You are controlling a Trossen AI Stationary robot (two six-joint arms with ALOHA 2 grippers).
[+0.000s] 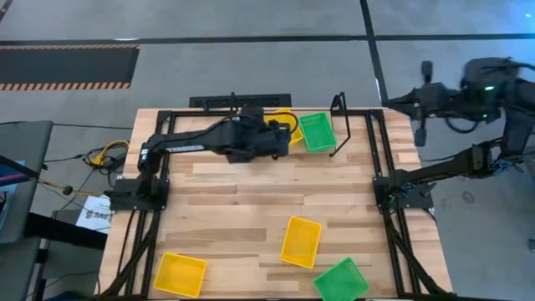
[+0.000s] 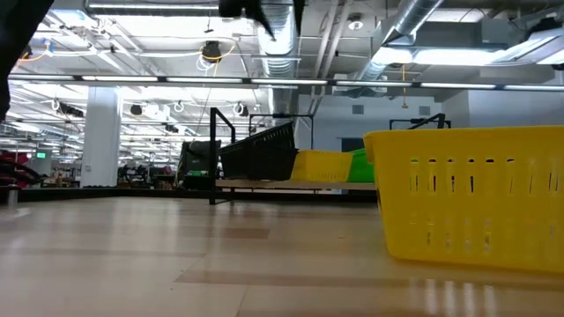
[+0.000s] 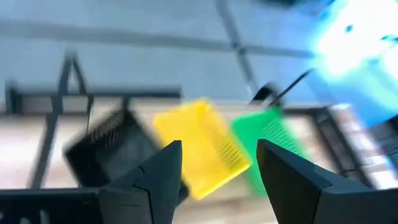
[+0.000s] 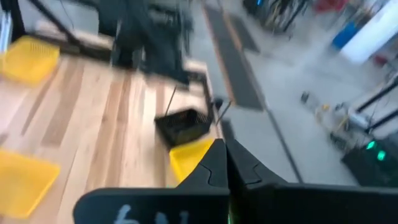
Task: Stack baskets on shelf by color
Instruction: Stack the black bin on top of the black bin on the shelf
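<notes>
I am hovering my left gripper (image 3: 219, 171) over the far edge of the table (image 1: 251, 209), above the shelf (image 1: 338, 125), with its fingers spread apart and nothing between them; my right gripper (image 4: 225, 163) is hanging well off the table on my right side, its two fingers pressed together on nothing.

I am looking down at three baskets set side by side on the shelf: a black basket (image 3: 115, 152), a yellow basket (image 3: 199, 146) next to it, and a green basket (image 3: 270, 146) beyond that; all three are sitting tilted, and I cannot tell whether any of them has a second basket nested inside.

Three more are lying loose near the front edge, all showing bare bottoms: a yellow one (image 1: 301, 241) towards the middle, another yellow one (image 1: 180, 274) at my front left corner, and a green one (image 1: 341, 280) just beside the first.

I am judging these bins to be light, thin plastic, fairly stiff but springy at the walls and smooth enough to slip; I am reckoning the flared rim on a long side is the place to pinch, one finger inside and one outside; squeezing across the whole body would probably flex it and let it pop free.
</notes>
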